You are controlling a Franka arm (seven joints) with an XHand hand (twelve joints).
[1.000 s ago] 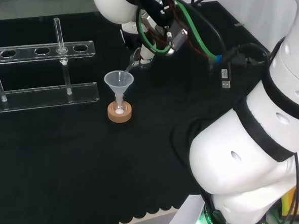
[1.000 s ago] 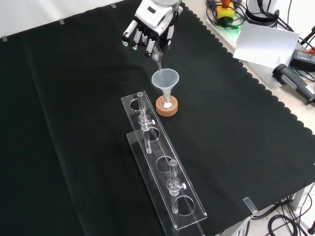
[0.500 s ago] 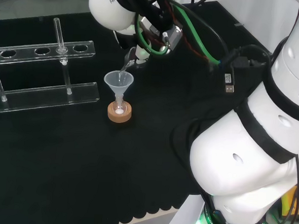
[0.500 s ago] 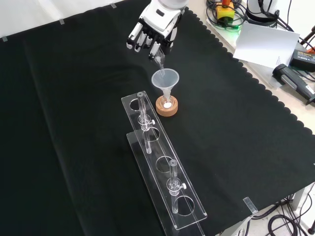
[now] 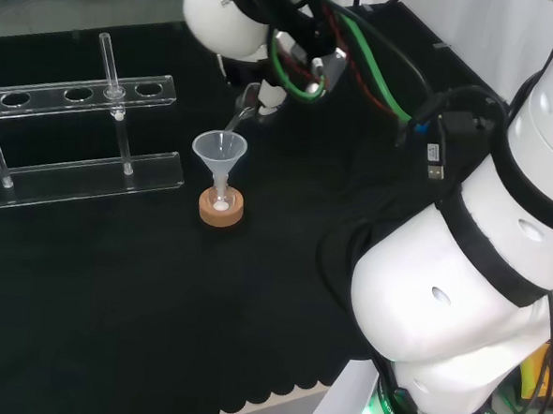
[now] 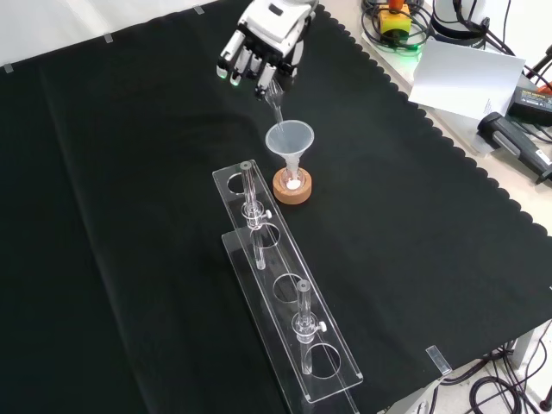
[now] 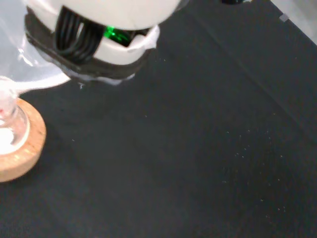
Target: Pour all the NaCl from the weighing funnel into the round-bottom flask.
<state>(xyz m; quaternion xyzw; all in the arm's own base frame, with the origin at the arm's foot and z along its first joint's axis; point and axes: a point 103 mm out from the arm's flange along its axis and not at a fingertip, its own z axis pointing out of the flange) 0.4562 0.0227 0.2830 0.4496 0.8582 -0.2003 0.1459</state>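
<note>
Above the black-clothed bench [image 6: 129, 216], near the top of the front view, hovered the hand [image 6: 263, 39], fingers [image 6: 246, 65] curled down and pinched round the clear weighing funnel [image 6: 275, 97]. Held it tilted, spout slanting down toward the wide plastic funnel [image 6: 290, 140] just below. Tip close over that funnel's rim; touching or just clear of it, impossible to tell. Contents of the weighing funnel too clear and small to make out.

Under the plastic funnel sat the round-bottom flask [image 6: 293, 179], nested in its cork ring [image 6: 292, 188], stem of the funnel dropped into the flask's neck. White powder [image 6: 294, 184] lay at the bottom of the flask, plain from the front and again in the head view [image 5: 221, 205].

From the head view, caught the weighing funnel [image 5: 242, 113] angled down from the hand's fingers [image 5: 264, 98] to the plastic funnel [image 5: 220, 151], cork ring [image 5: 221, 208] beneath, green and black cables looped over the wrist.

Close by the wrist camera, saw the cork ring [image 7: 20, 148] with the flask's glass [image 7: 10, 129] on it and a blurred white and black part of the hand [image 7: 94, 29] above.

Beside the flask, toward the front view's lower edge, stood a clear acrylic rack [image 6: 285, 302] carrying two slim glass tubes [image 6: 250, 203], well apart from each other.
</note>
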